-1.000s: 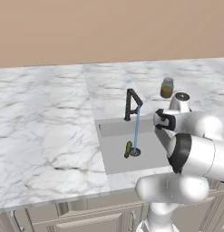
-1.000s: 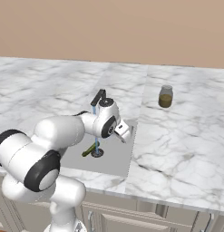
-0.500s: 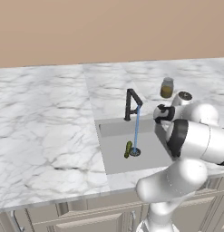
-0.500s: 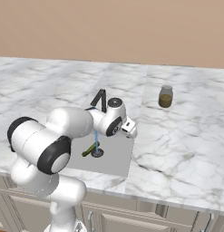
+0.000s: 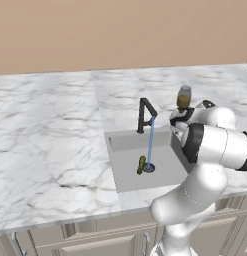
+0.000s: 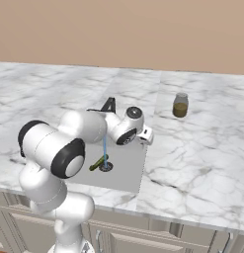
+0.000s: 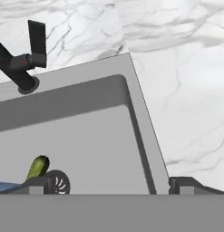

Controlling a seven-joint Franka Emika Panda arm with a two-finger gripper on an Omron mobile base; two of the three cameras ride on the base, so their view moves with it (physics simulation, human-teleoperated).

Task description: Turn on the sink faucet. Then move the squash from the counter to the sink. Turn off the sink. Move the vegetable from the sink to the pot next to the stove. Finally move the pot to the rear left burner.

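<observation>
1. Far left in the left base view, the white marble table [image 5: 50, 145] runs bare to the picture's edge, where it is cut off; the beige cabinets [image 5: 95, 242] below show as a strip only
2. The sink [image 5: 126, 141] is set into the table, a grey basin whose near wall is hidden from both base views by the table's front lip
3. The sink faucet [image 5: 144, 115] stands upright at the back rim, black, with a blue stream of water [image 5: 150, 142] falling from its spout to the drain [image 5: 149, 168]
4. The squash [image 5: 141, 164] lies on the basin floor, just beside the drain on its left, tilted, touching or nearly touching the drain ring; which of the two cannot be told
5. In the hand view the squash [image 7: 37, 166] is hidden below by the left fingertip, so only its upper end shows, next to the drain [image 7: 59, 182]
6. The tool [image 7: 111, 186] hangs over the right part of the sink with its two fingertips [image 7: 36, 185] spread wide, one at each side of the hand view, holding nothing and touching nothing
7. In the left base view the tool is mostly hidden behind the arm's white elbow; in the right base view the hand [image 6: 138, 131] shows above the basin's right edge, its fingers too small to make out
8. Right of the sink, a small glass jar [image 6: 180, 105] with olive-yellow contents stands upright on the table, well apart from the basin
</observation>
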